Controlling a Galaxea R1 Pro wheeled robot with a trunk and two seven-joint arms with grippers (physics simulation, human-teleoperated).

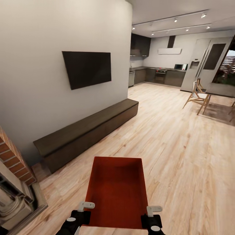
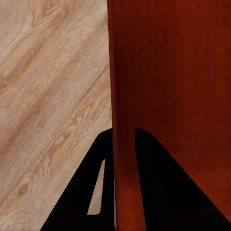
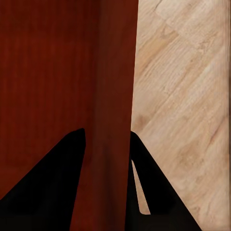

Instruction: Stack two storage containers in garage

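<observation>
I am in the living room, over its light wood-plank flooring (image 1: 182,147). An orange-red storage container (image 1: 116,191) hangs low in front of me, held by its two side walls. My left gripper (image 1: 85,209) is shut on the left wall, and its black fingers (image 2: 154,173) straddle the container wall (image 2: 168,72). My right gripper (image 1: 153,212) is shut on the right wall, whose red surface (image 3: 57,72) runs between the fingers (image 3: 62,168). The container is open-topped and looks empty. The garage is out of view.
A long low dark-brown cabinet (image 1: 88,133) runs along the left wall under a black TV (image 1: 86,68). A red-brick fireplace (image 1: 13,156) stands close at the left. A kitchen (image 1: 156,75) lies far ahead, with a wooden chair (image 1: 197,94) and table at the right.
</observation>
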